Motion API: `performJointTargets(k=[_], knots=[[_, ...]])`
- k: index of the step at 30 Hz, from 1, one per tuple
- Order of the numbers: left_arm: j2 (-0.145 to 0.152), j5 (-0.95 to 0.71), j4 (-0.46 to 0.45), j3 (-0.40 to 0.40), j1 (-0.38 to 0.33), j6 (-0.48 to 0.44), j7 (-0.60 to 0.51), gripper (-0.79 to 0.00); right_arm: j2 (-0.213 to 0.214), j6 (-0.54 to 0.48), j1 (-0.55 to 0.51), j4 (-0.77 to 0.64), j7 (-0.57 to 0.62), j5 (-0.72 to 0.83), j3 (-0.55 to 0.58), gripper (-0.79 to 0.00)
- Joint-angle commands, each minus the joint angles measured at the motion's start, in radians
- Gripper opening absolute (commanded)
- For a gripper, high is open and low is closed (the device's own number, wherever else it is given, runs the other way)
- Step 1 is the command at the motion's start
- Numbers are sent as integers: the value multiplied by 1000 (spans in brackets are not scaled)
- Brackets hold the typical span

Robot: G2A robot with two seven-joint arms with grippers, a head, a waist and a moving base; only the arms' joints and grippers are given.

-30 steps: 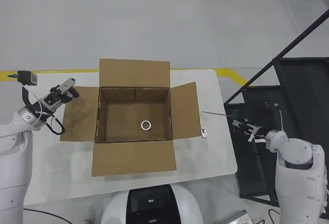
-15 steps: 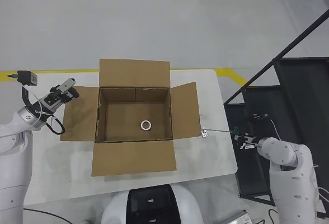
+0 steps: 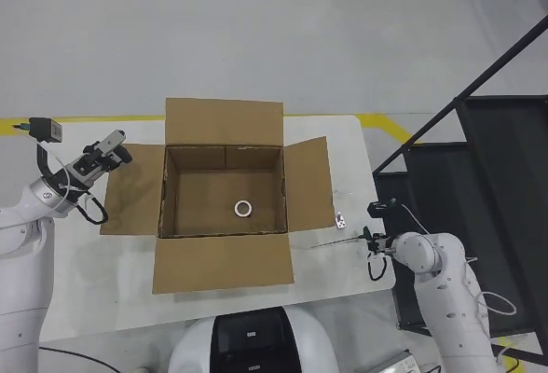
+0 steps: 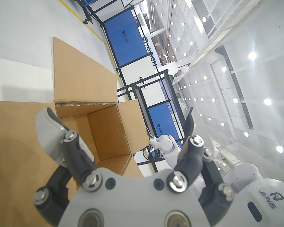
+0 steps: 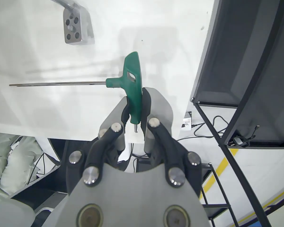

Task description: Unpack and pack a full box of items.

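An open brown cardboard box (image 3: pixel 225 191) stands in the middle of the white table (image 3: pixel 349 270), all four flaps folded outward; a small pale ring (image 3: pixel 244 208) lies on its floor, a little right of centre. The left gripper (image 3: pixel 116 154) hangs over the far left corner of the box's left flap; in the left wrist view its fingers (image 4: pixel 49 124) are spread wide with nothing between them. The right gripper (image 5: pixel 135 105) is at the table's near right edge, pinching one end of the handle of a green T-handled hex key (image 5: pixel 133 88); the thin steel shaft points left toward the box, above the tabletop; whether it touches the surface I cannot tell. A small grey metal block (image 5: pixel 75 28) with drilled holes and a short pin lies on the table just right of the right flap, just far of the shaft. A black metal rack (image 3: pixel 498 186) stands right of the table.
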Motion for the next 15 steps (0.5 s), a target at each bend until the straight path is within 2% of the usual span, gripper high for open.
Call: performJointTargets(k=[1,5,6,7,8,9,15], knots=[[0,0,0,0,0,0,0,0,-1,19,21,32,-9,-19,-21,-785],[0,0,0,0,0,0,0,0,-1,34,46,73,-43,-41,-54,-785],[0,0,0,0,0,0,0,0,-2,40,47,75,-50,-36,-59,-683],[0,0,0,0,0,0,0,0,-2,42,46,73,-59,-27,-63,-465],[0,0,0,0,0,0,0,0,-2,45,45,71,-68,-27,-67,-18],[0,0,0,0,0,0,0,0,-2,48,43,69,-75,-27,-70,0],[0,0,0,0,0,0,0,0,-1,60,47,65,-96,-4,-77,0]])
